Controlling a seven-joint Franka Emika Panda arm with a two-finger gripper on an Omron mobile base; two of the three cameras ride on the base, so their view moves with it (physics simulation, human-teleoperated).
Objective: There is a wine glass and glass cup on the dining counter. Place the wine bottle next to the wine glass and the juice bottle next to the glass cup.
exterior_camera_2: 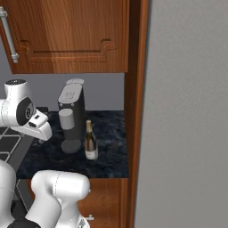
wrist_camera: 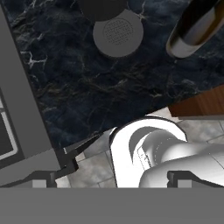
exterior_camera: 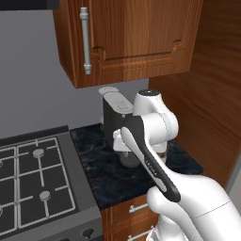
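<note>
Beside the stove, on the small black marbled counter (exterior_camera_2: 107,129), stands the slim dark wine bottle (exterior_camera_2: 91,141) with its tan-topped neck and pale label — upright, just to the right of the grey coffee machine (exterior_camera_2: 72,116), near its round base. Above them hangs a brown wooden cupboard (exterior_camera_2: 67,35) with a metal bar handle (exterior_camera: 85,40). The grey gas hob (exterior_camera: 33,183) lies to the left of the counter. From my hand's camera I look straight down on the machine's round drip plate (wrist_camera: 118,32) and the lower body of the bottle (wrist_camera: 192,30) — both well clear of me. My pincer's two fingers stand fully apart, holding nothing.
</note>
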